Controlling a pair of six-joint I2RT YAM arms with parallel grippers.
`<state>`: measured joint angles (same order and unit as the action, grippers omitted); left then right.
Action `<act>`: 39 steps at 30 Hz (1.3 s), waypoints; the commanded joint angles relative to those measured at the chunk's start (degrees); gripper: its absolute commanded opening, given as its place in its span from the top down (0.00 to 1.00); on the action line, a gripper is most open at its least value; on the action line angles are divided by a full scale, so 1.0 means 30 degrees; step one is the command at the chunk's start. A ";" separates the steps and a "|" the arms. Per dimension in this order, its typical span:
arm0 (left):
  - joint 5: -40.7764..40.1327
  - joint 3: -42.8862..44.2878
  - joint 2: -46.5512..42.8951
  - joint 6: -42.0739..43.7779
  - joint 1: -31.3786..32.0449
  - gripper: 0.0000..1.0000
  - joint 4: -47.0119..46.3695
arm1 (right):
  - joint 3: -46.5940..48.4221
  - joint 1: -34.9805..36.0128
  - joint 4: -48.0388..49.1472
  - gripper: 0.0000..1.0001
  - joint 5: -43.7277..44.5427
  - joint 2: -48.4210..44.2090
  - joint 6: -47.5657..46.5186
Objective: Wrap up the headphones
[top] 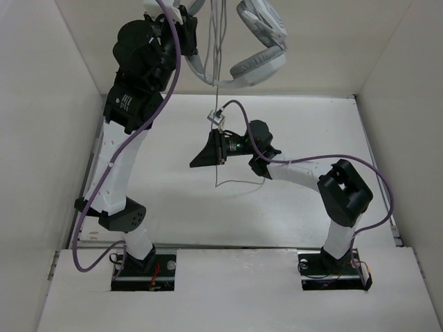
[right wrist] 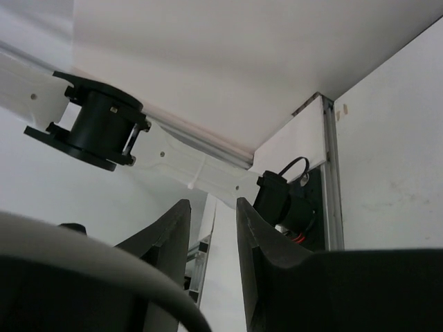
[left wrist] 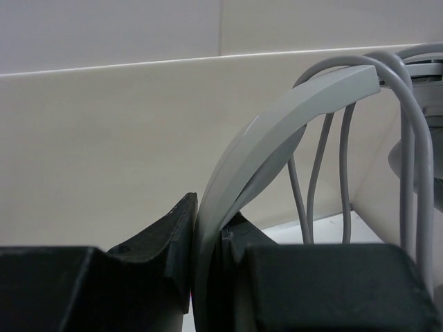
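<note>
The light grey headphones (top: 257, 66) hang high at the back, both earcups to the right. My left gripper (top: 178, 19) is raised and shut on the headband (left wrist: 277, 131), which runs up between its jaws (left wrist: 210, 211). Several turns of the thin grey cable (left wrist: 315, 176) hang over the headband. One strand (top: 217, 90) drops to the table and trails off to the right (top: 239, 182). My right gripper (top: 199, 160) points left beside that strand, well above the table. Its jaws (right wrist: 212, 207) stand a narrow gap apart with nothing between them. A blurred grey strand (right wrist: 104, 259) crosses near its camera.
White walls (top: 48, 104) close in the white table (top: 173, 207) on the left, back and right. The left arm's links (right wrist: 104, 131) rise at the left. Purple robot cables (top: 304, 160) loop by each arm.
</note>
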<state>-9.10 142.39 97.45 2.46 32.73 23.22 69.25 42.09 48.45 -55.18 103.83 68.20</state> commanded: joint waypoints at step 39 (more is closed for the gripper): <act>-0.8070 -1.3474 -0.1106 0.6065 -0.2899 1.00 -1.2546 | 1.0838 -0.0476 -2.4054 1.00 0.1868 -0.5107 -2.1500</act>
<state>-32.03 102.85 100.49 20.78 23.09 -3.68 97.93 41.34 -14.20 -52.03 91.09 14.26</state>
